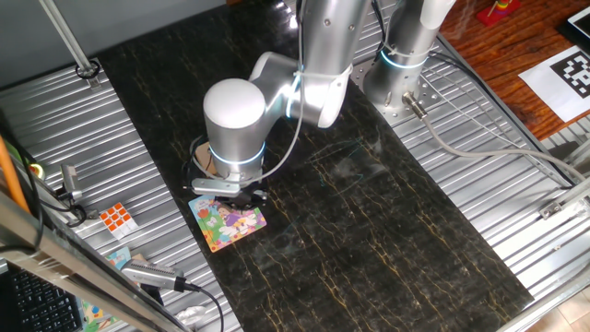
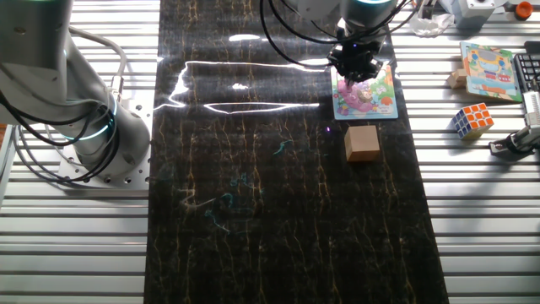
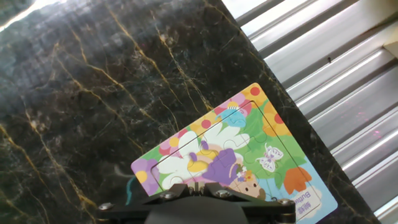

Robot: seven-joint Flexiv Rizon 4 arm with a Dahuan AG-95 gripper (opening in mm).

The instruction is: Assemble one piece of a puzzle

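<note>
Robot lab: slatted aluminium bench (image 1: 479, 175)

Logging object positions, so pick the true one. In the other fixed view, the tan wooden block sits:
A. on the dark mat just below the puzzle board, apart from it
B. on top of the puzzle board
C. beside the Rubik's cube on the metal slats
A: the tan block rests on the dark mat, just below the puzzle board with a gap between them; the Rubik's cube is off to the side on the slats.

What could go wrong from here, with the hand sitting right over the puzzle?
1. The hand hangs over the puzzle's far edge, and the fingers cover part of the board, so a piece's seating there is harder to check; it may sit skewed.
2. The puzzle lies loose on the smooth black mat; a sideways push could slide or turn it.
3. The tan block stands just beside the puzzle; a shifted board could bump it.
</note>
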